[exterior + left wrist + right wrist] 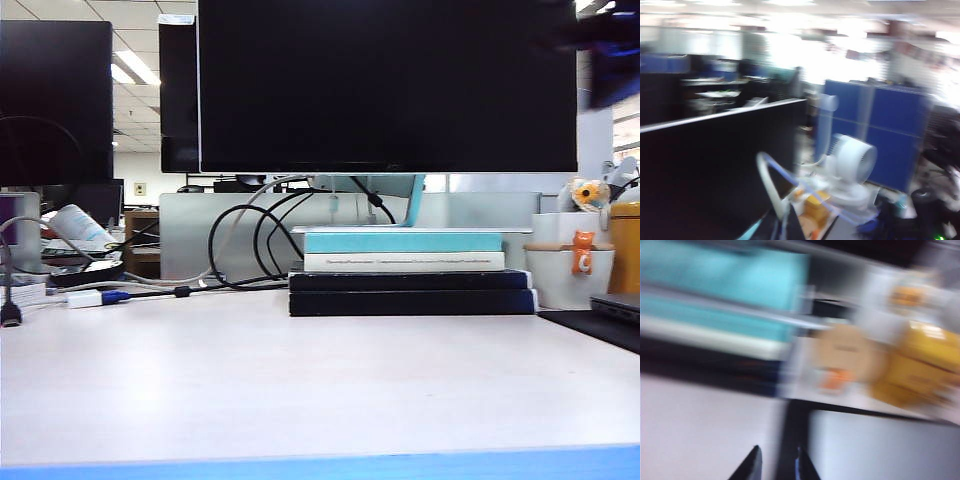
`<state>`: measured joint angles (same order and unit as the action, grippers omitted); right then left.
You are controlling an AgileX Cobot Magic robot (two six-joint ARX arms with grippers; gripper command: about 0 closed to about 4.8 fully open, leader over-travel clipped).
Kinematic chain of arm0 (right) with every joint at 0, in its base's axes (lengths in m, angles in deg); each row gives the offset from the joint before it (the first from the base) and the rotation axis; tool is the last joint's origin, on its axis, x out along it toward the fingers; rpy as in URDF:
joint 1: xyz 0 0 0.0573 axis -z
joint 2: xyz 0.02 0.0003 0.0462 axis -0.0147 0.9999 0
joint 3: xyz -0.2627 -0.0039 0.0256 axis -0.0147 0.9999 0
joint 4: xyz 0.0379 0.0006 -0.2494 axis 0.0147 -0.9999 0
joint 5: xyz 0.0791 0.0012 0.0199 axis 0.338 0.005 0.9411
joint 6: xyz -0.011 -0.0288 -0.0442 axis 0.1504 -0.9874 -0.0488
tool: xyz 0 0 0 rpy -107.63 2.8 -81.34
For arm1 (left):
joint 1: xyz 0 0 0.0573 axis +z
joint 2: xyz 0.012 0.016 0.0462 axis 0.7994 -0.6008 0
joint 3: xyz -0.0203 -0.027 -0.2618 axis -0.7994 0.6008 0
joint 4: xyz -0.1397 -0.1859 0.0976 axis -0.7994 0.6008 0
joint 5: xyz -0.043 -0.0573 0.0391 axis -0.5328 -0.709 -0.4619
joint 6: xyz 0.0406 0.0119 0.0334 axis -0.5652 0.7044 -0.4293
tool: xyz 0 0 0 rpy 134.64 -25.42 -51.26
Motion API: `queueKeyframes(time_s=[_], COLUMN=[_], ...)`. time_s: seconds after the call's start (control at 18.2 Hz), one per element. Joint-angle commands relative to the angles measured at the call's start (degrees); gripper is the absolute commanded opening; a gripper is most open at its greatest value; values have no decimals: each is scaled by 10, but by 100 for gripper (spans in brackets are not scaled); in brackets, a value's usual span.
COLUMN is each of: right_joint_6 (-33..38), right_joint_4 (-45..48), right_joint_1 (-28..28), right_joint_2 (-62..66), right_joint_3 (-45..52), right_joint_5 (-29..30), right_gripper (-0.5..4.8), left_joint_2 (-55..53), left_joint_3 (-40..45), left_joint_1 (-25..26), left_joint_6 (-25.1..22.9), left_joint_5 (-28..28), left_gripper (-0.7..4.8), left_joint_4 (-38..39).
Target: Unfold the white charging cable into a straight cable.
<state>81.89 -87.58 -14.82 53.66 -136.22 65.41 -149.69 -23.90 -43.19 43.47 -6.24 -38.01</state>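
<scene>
Right claw [776, 465] slightly parted above desk [700, 430]; left claw closed, unseen.

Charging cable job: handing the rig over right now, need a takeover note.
Left gripper: out of frame, shut. It is raised, and its camera looks over the monitor into the office.
Right gripper: slightly open, empty, over the right side of the table, facing the cup.
Cable: not on the table in the exterior view. A blurred white cord loops just in front of the left wrist camera and is probably it. It is most likely gripped.
Done: no straightened cable in view.
Left: lay it out straight on the table.
</scene>
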Motion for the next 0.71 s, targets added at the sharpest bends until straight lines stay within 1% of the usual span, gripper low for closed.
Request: queueKeyframes(time_s=[0.05, 0.11, 0.16, 0.22, 0.33, 0.38, 0.44, 0.49, 0.55, 0.6, 0.66, 0.71], right_joint_6=[-5, -13, -30, -39, -46, -48, -52, -64, -80, -119, -137, -137], right_joint_4=[-17, -17, -15, -15, -17, -13, -7, 5, 17, 33, 35, 34], right_joint_1=[41, 56, 76, 91, 102, 104, 113, 121, 120, 122, 124, 124], right_joint_2=[-19, -21, -22, -24, -33, -35, -35, -35, -36, -36, -36, -36], right_joint_3=[-4, -4, -4, -4, -4, -5, -5, -5, -7, -8, -12, -18], right_joint_5=[-6, -6, -6, -4, -3, -5, -7, -1, -1, -4, -7, -7], right_gripper=[99, 100, 100, 100, 99, 99, 99, 99, 99, 99, 99, 99], left_joint_2=[3, 3, 4, 3, 2, 1, 1, 1, 1, 2, 3, 3], left_joint_3=[-1, -1, -1, -1, 0, 2, 3, 9, 23, 44, 61, 76], left_joint_1=[22, 51, 68, 69, 67, 68, 67, 60, 54, 53, 53, 53], left_joint_6=[-89, -139, -183, -224, -307, -360, -392, -413, -416, -416, -416, -416], left_joint_5=[-6, 3, 26, 45, 92, 148, 178, 189, 189, 208, 226, 236], left_gripper=[-6, -6, -6, -6, -6, -6, -6, -6, -6, -6, -6, -6], left_joint_4=[103, 152, 207, 252, 348, 404, 438, 458, 461, 458, 452, 441])
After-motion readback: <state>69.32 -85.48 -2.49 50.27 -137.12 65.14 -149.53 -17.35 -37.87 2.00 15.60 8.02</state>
